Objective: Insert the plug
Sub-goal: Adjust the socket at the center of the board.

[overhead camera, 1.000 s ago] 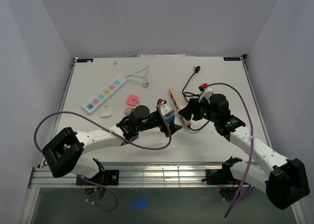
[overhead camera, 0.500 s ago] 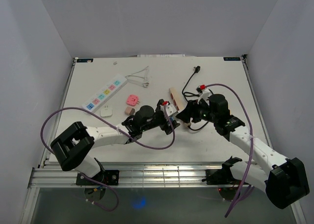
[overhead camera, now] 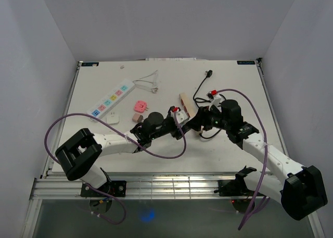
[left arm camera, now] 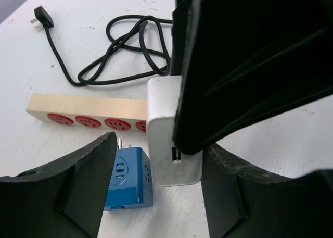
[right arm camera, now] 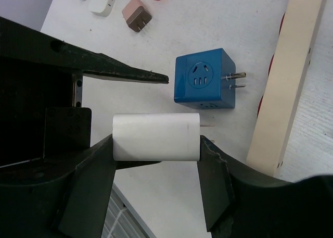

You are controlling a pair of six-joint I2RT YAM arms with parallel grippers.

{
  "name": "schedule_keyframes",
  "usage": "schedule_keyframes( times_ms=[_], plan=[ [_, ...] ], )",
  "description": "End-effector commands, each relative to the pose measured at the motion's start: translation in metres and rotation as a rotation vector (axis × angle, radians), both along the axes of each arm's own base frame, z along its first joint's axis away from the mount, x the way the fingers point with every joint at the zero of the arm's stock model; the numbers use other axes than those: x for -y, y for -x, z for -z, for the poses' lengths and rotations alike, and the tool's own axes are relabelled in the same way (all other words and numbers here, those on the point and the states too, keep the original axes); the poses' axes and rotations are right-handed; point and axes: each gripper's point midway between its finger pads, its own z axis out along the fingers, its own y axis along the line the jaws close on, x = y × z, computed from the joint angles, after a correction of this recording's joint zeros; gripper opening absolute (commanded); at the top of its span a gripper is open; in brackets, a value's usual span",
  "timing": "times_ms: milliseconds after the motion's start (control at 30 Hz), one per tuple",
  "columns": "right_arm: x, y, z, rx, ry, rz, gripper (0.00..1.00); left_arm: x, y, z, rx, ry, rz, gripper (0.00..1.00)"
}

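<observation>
My right gripper [right arm camera: 156,144] is shut on a white plug [right arm camera: 156,136], holding it across its ends well above the table, prongs toward the beige socket strip [right arm camera: 289,76]. My left gripper [left arm camera: 158,160] is open. Its fingers [left arm camera: 78,186] straddle the same white plug [left arm camera: 169,144]; a blue cube plug [left arm camera: 127,180] lies on the table with its prongs toward the beige strip [left arm camera: 83,110]. In the top view the two grippers meet mid-table, left gripper [overhead camera: 179,124] against right gripper [overhead camera: 196,122].
A black cable [left arm camera: 119,50] coils behind the beige strip. A brown plug [right arm camera: 137,21], a pink plug [overhead camera: 140,105] and small white adapters [right arm camera: 101,1] lie to the left. A white power strip [overhead camera: 111,100] sits at the far left.
My left gripper has moved right, up against the right gripper, and its jaws have narrowed around the white plug. The right gripper has barely shifted.
</observation>
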Motion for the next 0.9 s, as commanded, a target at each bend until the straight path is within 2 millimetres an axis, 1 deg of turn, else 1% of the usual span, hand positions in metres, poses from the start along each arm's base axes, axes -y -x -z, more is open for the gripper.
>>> schedule_keyframes(
  times_ms=[0, 100, 133, 200, 233, 300, 367, 400, 433, 500, 533, 600, 633, 733, 767, 833, 867],
  plan=[
    [-0.01, -0.006, -0.026, 0.072, -0.068, -0.027, 0.08, 0.009, -0.004, -0.024, 0.055, 0.052, 0.01, 0.71],
    [-0.012, -0.005, -0.026, 0.07, -0.082, -0.038, 0.08, 0.011, -0.002, -0.025, 0.063, 0.065, 0.022, 0.61],
    [-0.013, -0.005, -0.027, 0.071, -0.085, -0.04, 0.08, 0.012, 0.0, -0.023, 0.062, 0.063, 0.039, 0.53],
    [-0.013, -0.006, -0.027, 0.073, -0.086, -0.039, 0.08, 0.014, 0.0, -0.019, 0.062, 0.047, 0.048, 0.45],
    [-0.013, -0.005, -0.028, 0.074, -0.089, -0.039, 0.09, 0.015, -0.001, -0.018, 0.064, 0.046, 0.049, 0.32],
    [-0.013, -0.005, -0.03, 0.08, -0.094, -0.042, 0.11, 0.014, -0.001, -0.017, 0.076, 0.037, 0.051, 0.16],
    [-0.013, -0.004, -0.031, 0.089, -0.098, -0.046, 0.27, 0.012, -0.005, -0.018, 0.079, 0.034, 0.025, 0.0],
    [-0.012, -0.005, -0.032, 0.099, -0.096, -0.039, 0.33, 0.01, -0.006, -0.019, 0.074, 0.037, 0.01, 0.0],
    [-0.008, -0.01, -0.032, 0.109, -0.084, -0.001, 0.4, 0.008, -0.008, -0.018, 0.073, 0.038, -0.002, 0.0],
    [-0.002, -0.012, -0.037, 0.136, -0.08, 0.032, 0.51, 0.004, -0.012, -0.017, 0.066, 0.037, -0.039, 0.0],
    [0.001, -0.013, -0.038, 0.147, -0.076, 0.048, 0.61, 0.003, -0.013, -0.018, 0.058, 0.043, -0.048, 0.0],
    [0.006, -0.014, -0.041, 0.169, -0.075, 0.067, 0.71, 0.0, -0.014, -0.017, 0.046, 0.045, -0.051, 0.0],
    [0.008, -0.016, -0.042, 0.179, -0.073, 0.083, 0.8, -0.001, -0.013, -0.018, 0.037, 0.053, -0.054, 0.0],
    [0.015, -0.017, -0.047, 0.212, -0.071, 0.111, 0.88, -0.009, -0.021, -0.019, 0.01, 0.065, -0.097, 0.0],
    [0.018, -0.018, -0.054, 0.24, -0.083, 0.126, 0.89, -0.015, -0.027, -0.016, -0.019, 0.072, -0.126, 0.0],
    [0.026, -0.021, -0.054, 0.26, -0.078, 0.167, 0.92, -0.023, -0.031, -0.014, -0.052, 0.09, -0.139, 0.0],
    [0.028, -0.02, -0.059, 0.282, -0.082, 0.173, 0.93, -0.03, -0.036, -0.018, -0.072, 0.115, -0.158, 0.0]
  ],
)
